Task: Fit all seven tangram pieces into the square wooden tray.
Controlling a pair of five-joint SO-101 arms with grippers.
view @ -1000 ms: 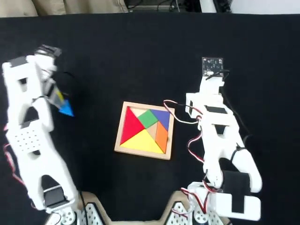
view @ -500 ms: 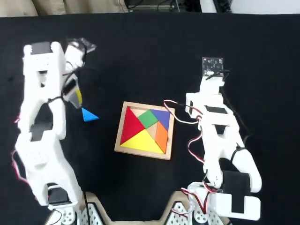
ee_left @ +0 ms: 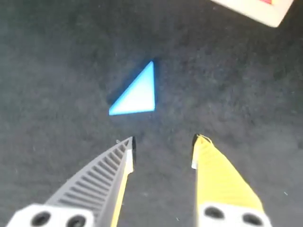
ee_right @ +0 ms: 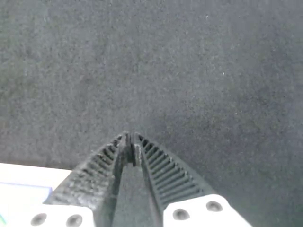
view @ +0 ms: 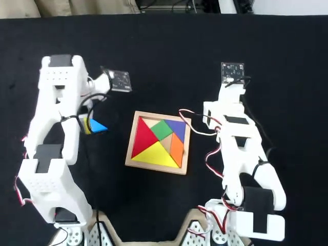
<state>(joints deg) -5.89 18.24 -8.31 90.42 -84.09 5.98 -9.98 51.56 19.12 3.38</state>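
The left gripper (ee_left: 164, 141) holds its jaws apart at a moderate width with nothing between them. The right gripper (ee_right: 130, 142) has its jaws closed on nothing, over bare black cloth (ee_right: 189, 61). Just beyond the left fingertips, and not touching them, the blue triangle (ee_left: 137, 94) lies flat on the cloth. Its long edge runs oblique to the line joining the two tips, so we judge a wrist turn is needed before closing. In the high view the blue triangle (view: 97, 126) sits between the left arm (view: 56, 113) and the square wooden tray (view: 132, 141), near the tray but apart from it. The left arm is plainly nearer; the right arm stands beyond the tray's other side. The tray shows a wood-coloured triangular gap (view: 167, 142) near its middle, which we take to be the open slot.
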